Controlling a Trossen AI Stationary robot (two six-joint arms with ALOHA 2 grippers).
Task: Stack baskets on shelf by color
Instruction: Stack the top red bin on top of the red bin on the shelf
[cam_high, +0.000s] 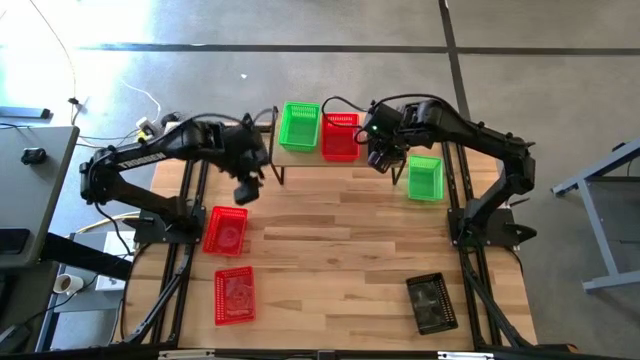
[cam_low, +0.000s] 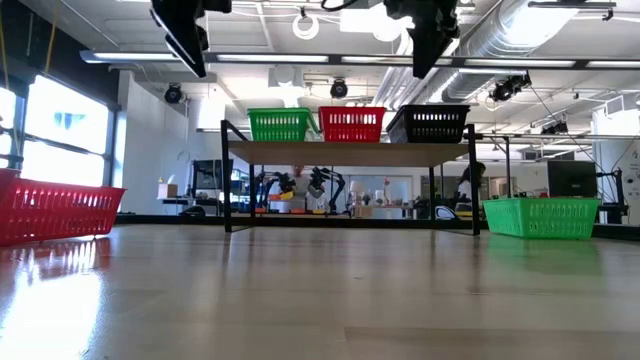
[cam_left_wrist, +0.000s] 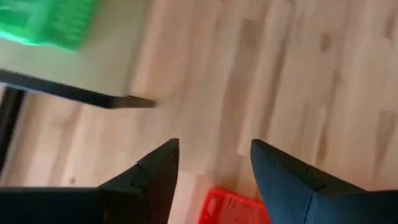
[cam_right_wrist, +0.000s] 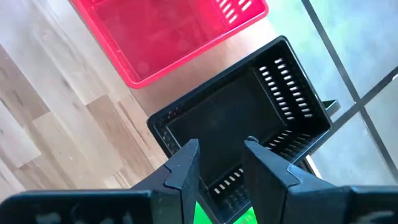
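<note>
The shelf (cam_low: 340, 152) stands at the table's far middle and carries a green basket (cam_high: 299, 126), a red basket (cam_high: 340, 137) and a black basket (cam_right_wrist: 236, 118) side by side. My right gripper (cam_right_wrist: 221, 155) hangs open above the black basket (cam_low: 428, 123), clear of it. My left gripper (cam_high: 245, 192) hangs open in the air off the shelf's left front corner, above the bare table, with a red basket (cam_left_wrist: 233, 208) below it. Another green basket (cam_high: 425, 178) rests on the table right of the shelf.
Two red baskets (cam_high: 225, 230) (cam_high: 235, 297) lie on the table's left side, and a black basket (cam_high: 432, 302) lies near the front right. Bare wood stretches across the table's middle, in front of the shelf.
</note>
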